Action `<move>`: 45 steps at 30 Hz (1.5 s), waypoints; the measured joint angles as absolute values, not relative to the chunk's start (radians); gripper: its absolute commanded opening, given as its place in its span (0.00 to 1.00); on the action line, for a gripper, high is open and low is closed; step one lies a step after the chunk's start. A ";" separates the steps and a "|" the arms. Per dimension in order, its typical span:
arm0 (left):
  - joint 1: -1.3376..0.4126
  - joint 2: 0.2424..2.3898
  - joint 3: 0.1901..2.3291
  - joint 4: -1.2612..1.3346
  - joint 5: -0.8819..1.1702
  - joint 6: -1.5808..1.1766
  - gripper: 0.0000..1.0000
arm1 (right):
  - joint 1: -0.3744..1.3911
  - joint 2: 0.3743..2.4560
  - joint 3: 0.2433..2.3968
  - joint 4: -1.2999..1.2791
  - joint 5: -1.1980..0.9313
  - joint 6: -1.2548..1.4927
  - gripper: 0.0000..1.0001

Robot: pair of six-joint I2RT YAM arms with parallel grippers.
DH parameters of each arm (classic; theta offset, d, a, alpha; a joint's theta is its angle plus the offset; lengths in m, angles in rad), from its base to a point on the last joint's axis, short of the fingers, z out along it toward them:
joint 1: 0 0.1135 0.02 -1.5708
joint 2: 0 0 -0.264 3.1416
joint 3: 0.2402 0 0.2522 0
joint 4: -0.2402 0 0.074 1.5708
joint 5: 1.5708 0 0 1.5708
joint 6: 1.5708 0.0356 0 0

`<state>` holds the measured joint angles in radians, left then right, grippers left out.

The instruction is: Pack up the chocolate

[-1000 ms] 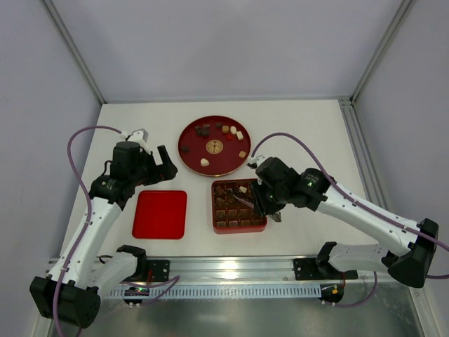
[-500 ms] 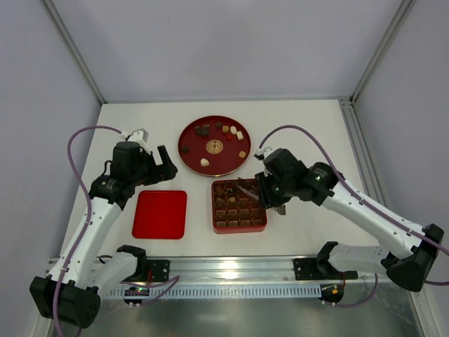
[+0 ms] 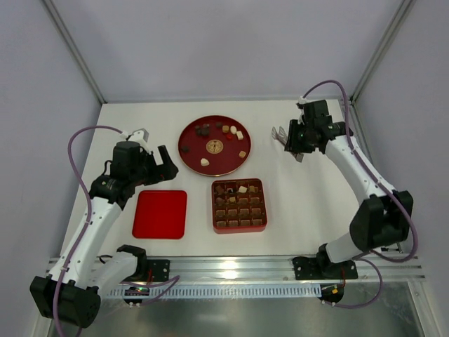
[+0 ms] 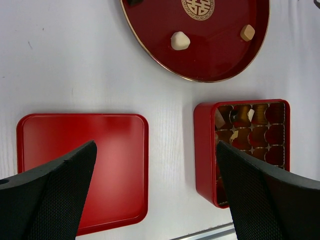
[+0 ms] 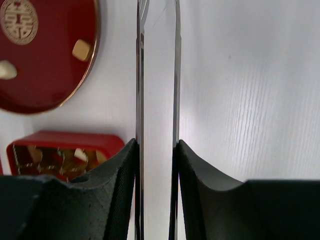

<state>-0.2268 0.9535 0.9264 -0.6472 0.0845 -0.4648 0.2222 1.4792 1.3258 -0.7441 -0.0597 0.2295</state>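
Several chocolate pieces (image 3: 203, 130) lie on the round red plate (image 3: 224, 163); a cream piece (image 4: 180, 40) and a light brown piece (image 4: 247, 32) show in the left wrist view. More pieces sit in the red box (image 3: 212, 207) with its brown grid. My right gripper (image 3: 296, 142) hovers right of the plate, shut on metal tongs (image 5: 140, 75) whose blades stand apart with nothing between them. My left gripper (image 3: 163, 163) hangs wide open above the table, near the back edge of the flat red lid (image 3: 160, 214), holding nothing.
The lid (image 4: 80, 145) lies flat to the left of the box. An aluminium rail (image 3: 231, 267) runs along the near table edge. White walls and frame posts close in the back and sides. The plate (image 5: 45, 75) and box (image 5: 65, 140) sit left of the tongs.
My right arm has swung from over the box away to the back right, beside the plate, carrying the tongs. The left arm has not moved.
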 measured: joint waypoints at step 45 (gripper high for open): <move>-0.227 1.015 0.926 -0.647 0.118 -0.465 1.00 | 0.104 2.049 1.494 -0.615 0.039 0.186 0.82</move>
